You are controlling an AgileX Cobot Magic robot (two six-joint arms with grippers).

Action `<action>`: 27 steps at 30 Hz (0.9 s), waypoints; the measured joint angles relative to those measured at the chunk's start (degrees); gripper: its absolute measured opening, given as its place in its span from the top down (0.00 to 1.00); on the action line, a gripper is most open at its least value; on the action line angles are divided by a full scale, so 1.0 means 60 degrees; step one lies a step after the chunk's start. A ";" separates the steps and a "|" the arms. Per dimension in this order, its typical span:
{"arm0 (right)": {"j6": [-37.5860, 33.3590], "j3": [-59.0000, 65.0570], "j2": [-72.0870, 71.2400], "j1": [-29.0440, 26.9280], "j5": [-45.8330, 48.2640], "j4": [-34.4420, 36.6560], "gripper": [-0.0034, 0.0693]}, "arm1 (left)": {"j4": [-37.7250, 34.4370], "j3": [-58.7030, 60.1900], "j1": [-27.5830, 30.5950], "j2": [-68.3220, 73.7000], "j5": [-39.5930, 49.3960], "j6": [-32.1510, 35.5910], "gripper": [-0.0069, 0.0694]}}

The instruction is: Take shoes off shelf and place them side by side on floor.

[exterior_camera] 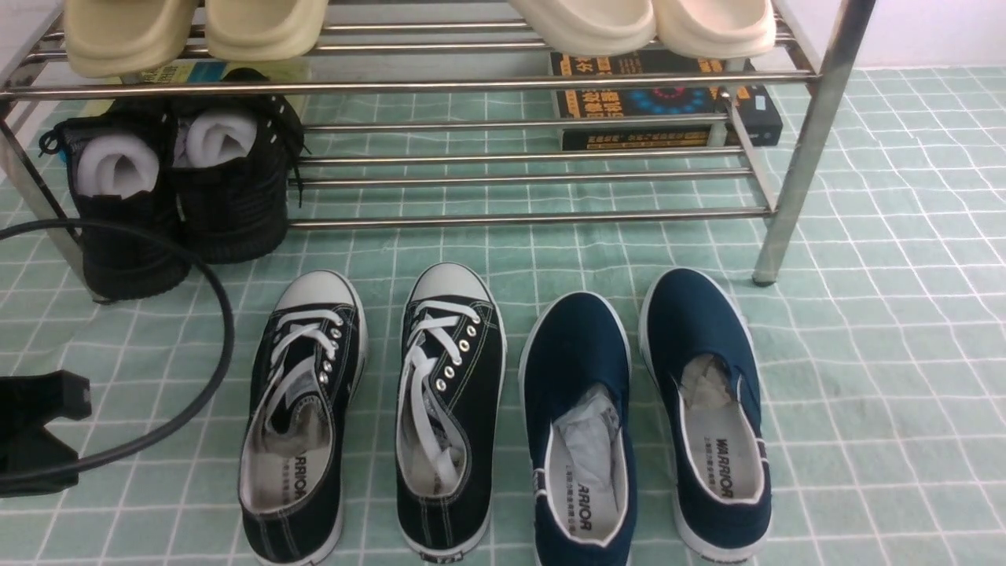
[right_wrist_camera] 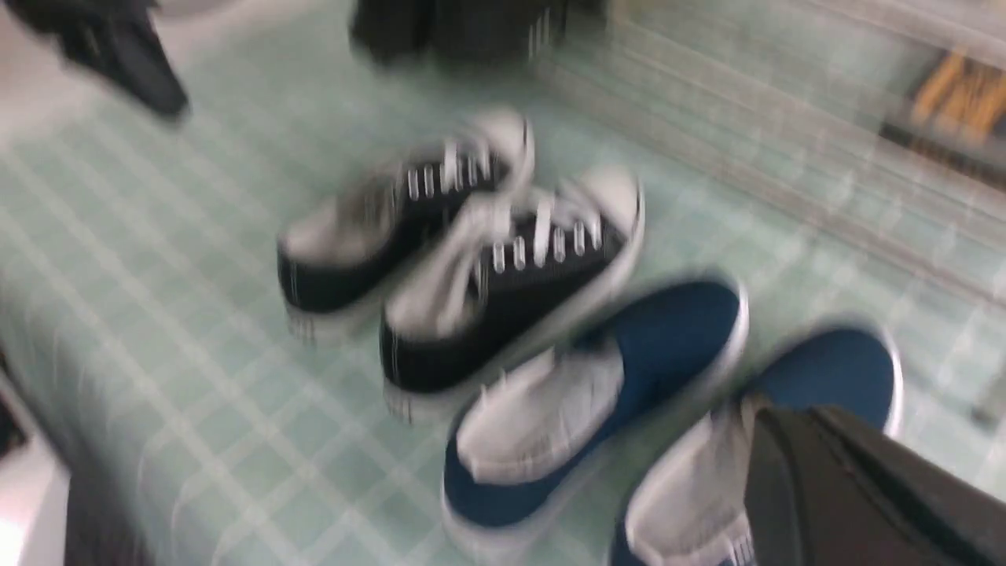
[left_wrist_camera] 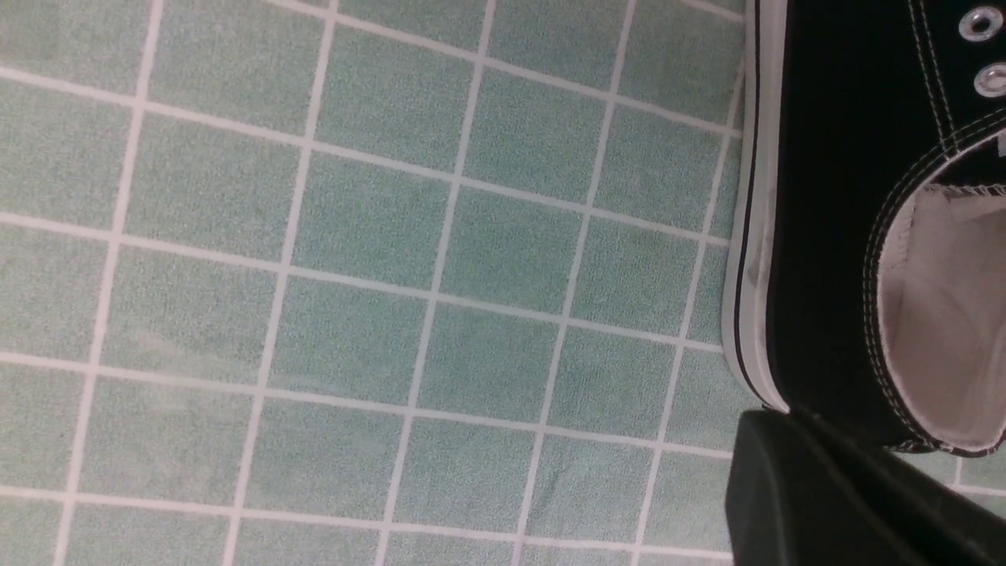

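The shoes, two black canvas sneakers with white laces and toe caps (exterior_camera: 302, 409) (exterior_camera: 448, 401), stand side by side on the mint-green gridded floor (exterior_camera: 880, 354), toes toward the chrome shelf (exterior_camera: 809, 134). My left gripper (left_wrist_camera: 774, 456) is shut and empty, hanging just off the heel of one sneaker (left_wrist_camera: 833, 236). The right wrist view is blurred. It shows my right gripper (right_wrist_camera: 778, 448) shut and empty above a navy slip-on (right_wrist_camera: 825, 369), with both sneakers (right_wrist_camera: 377, 236) (right_wrist_camera: 511, 299) beyond. The right gripper is out of the front view.
Two navy slip-ons (exterior_camera: 578, 424) (exterior_camera: 707, 409) stand right of the sneakers. Bulky black shoes stuffed with white paper (exterior_camera: 181, 189) sit on the lower tier's left end, books (exterior_camera: 660, 102) lie under its right. Cream slippers (exterior_camera: 196, 27) rest on top. A black cable (exterior_camera: 212, 275) loops at left.
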 joint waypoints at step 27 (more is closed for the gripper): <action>-0.0177 0.3197 -0.2473 0.0000 -0.2674 -0.0138 0.94 | 0.0864 0.0000 0.0000 0.0000 0.0595 0.0008 0.91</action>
